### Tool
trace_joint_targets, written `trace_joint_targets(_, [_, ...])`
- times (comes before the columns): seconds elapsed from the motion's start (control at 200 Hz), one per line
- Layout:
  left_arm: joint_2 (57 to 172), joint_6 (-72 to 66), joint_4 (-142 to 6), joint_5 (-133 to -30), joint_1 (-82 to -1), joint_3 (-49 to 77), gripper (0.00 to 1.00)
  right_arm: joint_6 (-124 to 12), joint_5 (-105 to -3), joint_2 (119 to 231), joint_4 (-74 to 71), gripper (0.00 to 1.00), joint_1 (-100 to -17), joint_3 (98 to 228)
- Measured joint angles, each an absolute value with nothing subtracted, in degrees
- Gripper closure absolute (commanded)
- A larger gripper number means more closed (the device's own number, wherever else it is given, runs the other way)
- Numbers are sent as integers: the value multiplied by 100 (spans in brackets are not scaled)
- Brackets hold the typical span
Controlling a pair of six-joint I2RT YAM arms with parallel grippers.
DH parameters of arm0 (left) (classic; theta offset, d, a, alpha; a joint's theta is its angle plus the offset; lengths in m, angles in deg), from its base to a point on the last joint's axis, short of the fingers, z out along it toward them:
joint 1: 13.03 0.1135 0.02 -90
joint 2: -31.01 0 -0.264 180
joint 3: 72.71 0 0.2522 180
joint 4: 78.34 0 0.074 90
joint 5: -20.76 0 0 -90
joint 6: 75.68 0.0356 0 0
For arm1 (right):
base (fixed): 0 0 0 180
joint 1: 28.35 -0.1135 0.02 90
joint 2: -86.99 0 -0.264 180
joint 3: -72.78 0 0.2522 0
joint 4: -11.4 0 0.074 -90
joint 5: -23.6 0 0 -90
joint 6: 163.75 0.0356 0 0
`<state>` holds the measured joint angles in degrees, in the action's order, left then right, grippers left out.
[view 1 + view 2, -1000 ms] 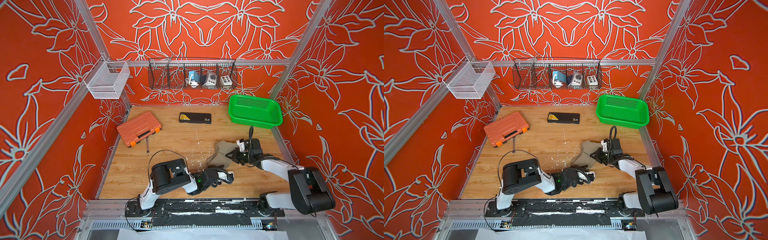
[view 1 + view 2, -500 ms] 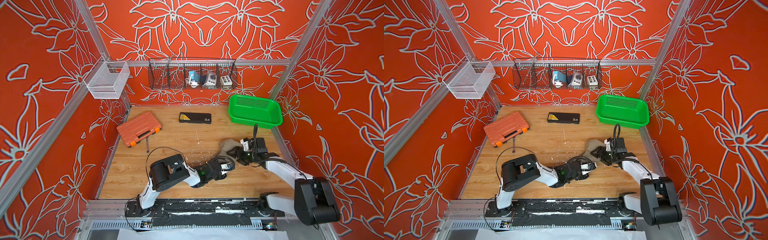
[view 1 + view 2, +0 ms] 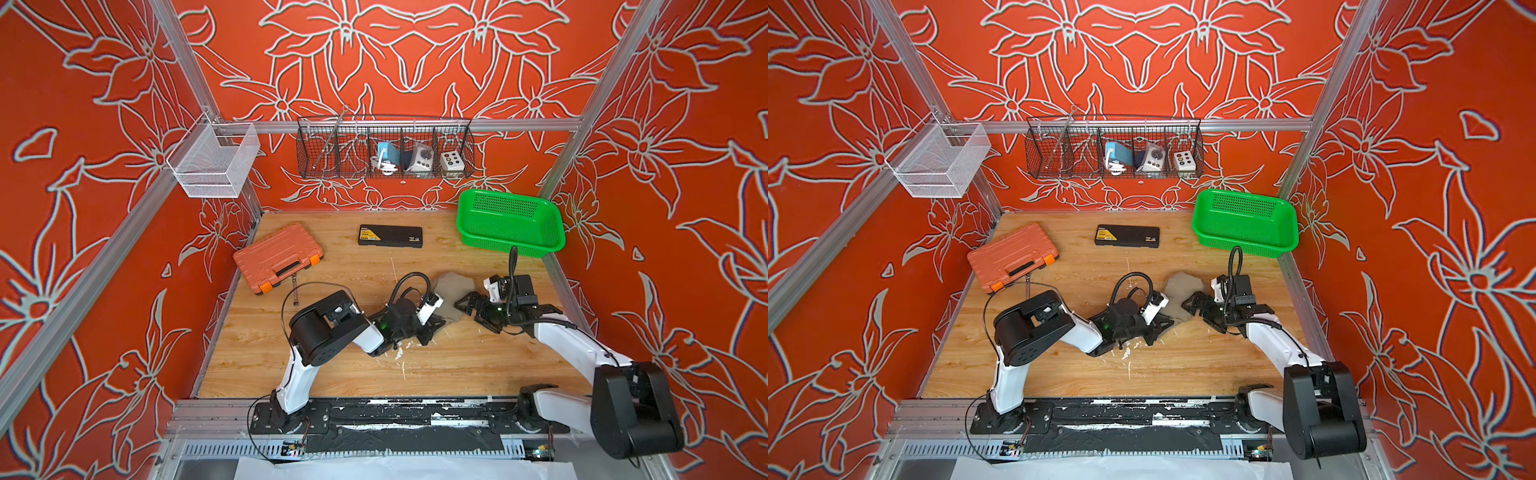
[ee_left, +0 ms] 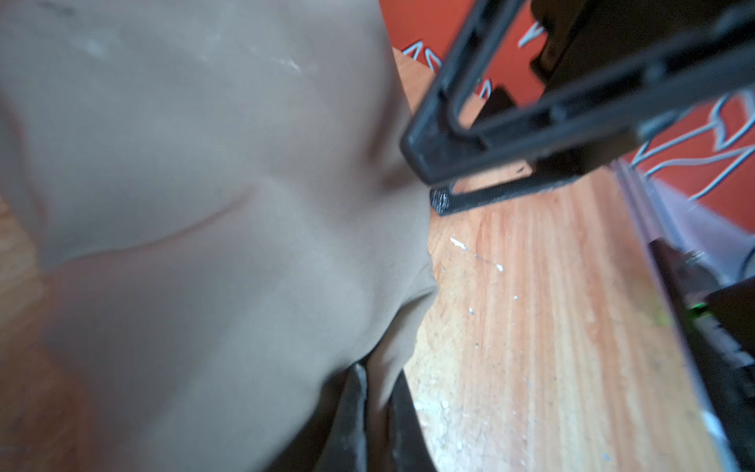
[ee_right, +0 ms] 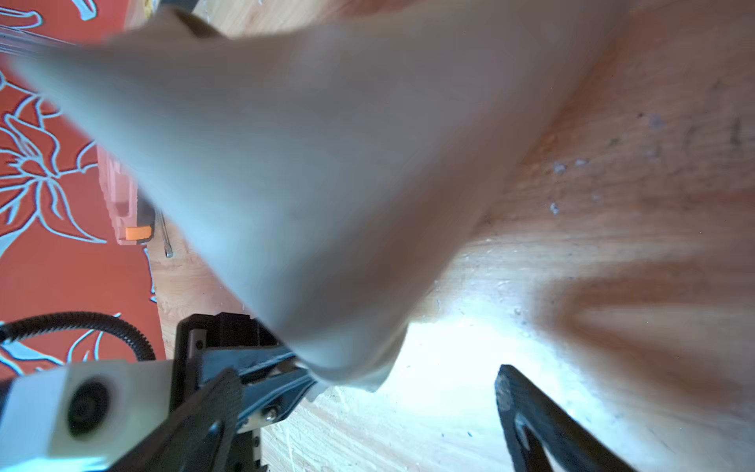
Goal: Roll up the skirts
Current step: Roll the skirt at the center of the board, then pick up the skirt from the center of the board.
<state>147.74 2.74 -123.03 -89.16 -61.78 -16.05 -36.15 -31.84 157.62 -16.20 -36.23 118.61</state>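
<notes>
The skirt is a plain taupe cloth, bunched on the wooden table right of centre in both top views. My left gripper is shut on the skirt's near edge. In the left wrist view a fold of the skirt is pinched between the dark fingers. My right gripper stands open just to the right of the cloth, holding nothing. In the right wrist view its fingers are wide apart over bare wood, with the skirt hanging in front.
A green plastic basket stands at the back right. An orange tool case and a small wrench lie at the left, and a black case at the back. Wire baskets hang on the back wall.
My right gripper has opened and let go of the skirt, drawing back a little to the right. My left gripper has reached forward, holding the cloth's near edge.
</notes>
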Motion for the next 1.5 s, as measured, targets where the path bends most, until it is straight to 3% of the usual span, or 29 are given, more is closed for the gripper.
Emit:
trace_joint_targets(0.445, [15408, -1142, -13897, -9928, -5795, -1743, 100, -3081, -3424, 16783, -622, 2, -3953, 12255])
trace_joint_targets(0.711, [15756, -1568, -14421, -10304, -5649, -1522, 100, -2965, -3837, 17524, -405, 2, -4694, 12742])
trace_joint_targets(1.061, [16066, -1920, -14854, -10593, -5538, -1279, 100, -3361, -4712, 18348, -1113, 2, -5217, 13887])
trace_joint_targets(1.256, [16105, -2025, -14939, -10667, -5457, -1260, 100, -3844, -5426, 18824, -1876, 11, -5636, 14600])
trace_joint_targets(1.371, [16105, -2045, -14937, -10757, -5391, -1262, 100, -4071, -5804, 18962, -2173, 23, -5778, 14786])
trace_joint_targets(1.411, [16105, -2049, -14937, -10772, -5367, -1266, 84, -4161, -5909, 19006, -2252, 31, -5811, 14838])
trace_joint_targets(1.451, [16103, -2045, -14930, -10792, -5347, -1277, 56, -4198, -5999, 19054, -2318, 45, -5835, 14886])
trace_joint_targets(1.501, [16094, -2049, -14930, -10785, -5328, -1321, 5, -4266, -6075, 19106, -2335, 74, -5853, 14919])
